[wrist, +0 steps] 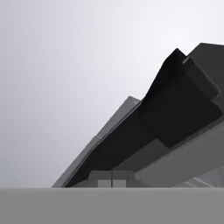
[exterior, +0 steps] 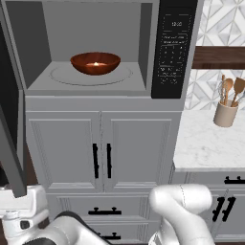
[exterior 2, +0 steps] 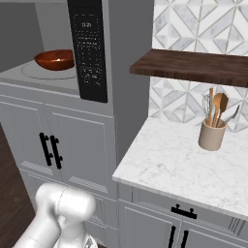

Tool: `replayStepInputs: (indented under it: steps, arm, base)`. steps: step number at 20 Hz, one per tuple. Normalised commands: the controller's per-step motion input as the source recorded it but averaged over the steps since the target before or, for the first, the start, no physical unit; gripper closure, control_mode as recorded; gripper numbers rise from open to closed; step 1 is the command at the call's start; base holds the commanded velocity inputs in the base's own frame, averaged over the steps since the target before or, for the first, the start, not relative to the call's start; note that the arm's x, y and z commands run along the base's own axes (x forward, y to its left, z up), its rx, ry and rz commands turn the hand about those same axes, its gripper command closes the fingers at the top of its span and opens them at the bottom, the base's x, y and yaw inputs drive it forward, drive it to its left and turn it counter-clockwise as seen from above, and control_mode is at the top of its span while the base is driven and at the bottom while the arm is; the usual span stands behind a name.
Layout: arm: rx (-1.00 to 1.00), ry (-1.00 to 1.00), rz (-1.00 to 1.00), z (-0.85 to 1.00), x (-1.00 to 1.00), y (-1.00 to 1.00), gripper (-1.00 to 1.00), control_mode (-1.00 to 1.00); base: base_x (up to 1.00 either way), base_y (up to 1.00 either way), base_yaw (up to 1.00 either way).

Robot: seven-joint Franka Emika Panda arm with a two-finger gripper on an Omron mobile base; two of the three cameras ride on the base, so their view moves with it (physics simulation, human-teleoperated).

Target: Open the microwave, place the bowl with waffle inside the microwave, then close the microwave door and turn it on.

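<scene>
The microwave (exterior: 33, 48) stands open, its black keypad panel (exterior: 172, 48) (exterior 2: 89, 53) on the right. Inside, the reddish-brown bowl (exterior: 95, 63) (exterior 2: 54, 59) rests on the glass turntable (exterior: 91, 77). The microwave door (exterior: 9, 124) is swung out to the left, edge-on as a dark strip. My white hand (exterior: 24, 208) sits low, just below the door's bottom corner. In the hand view, my gripper (wrist: 112, 178) is shut with nothing between its tips. It points up along the door's dark glass (wrist: 175, 109) and grey frame.
Grey cabinet doors with black handles (exterior: 102, 160) sit under the microwave. To the right is a marble counter (exterior: 206, 143) (exterior 2: 174, 164) with a beige utensil cup (exterior: 226, 114) (exterior 2: 211, 135). A dark wooden shelf (exterior 2: 193, 65) hangs above it.
</scene>
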Motion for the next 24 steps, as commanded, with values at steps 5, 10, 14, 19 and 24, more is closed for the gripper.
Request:
replayStepInputs:
  steps: [5,10,14,19,24]
  arm:
    - [-0.05,0.00,0.00,0.01,0.13,0.46,1.00,-1.00]
    - [0.02,0.00,0.01,0.20,0.01,0.12,1.00,-1.00]
    - [0.14,0.00,0.03,0.44,0.00,-0.01,1.00,-1.00]
    - [0.22,0.00,0.02,0.59,0.00,-0.16,1.00,-1.00]
    - [0.32,-0.03,0.04,0.72,-0.05,-0.46,1.00,-1.00]
  base:
    - [0.00,0.00,0.00]
    - [0.00,0.00,0.00]
    - [0.00,0.00,0.00]
    - [0.00,0.00,0.00]
    - [0.00,0.00,0.00]
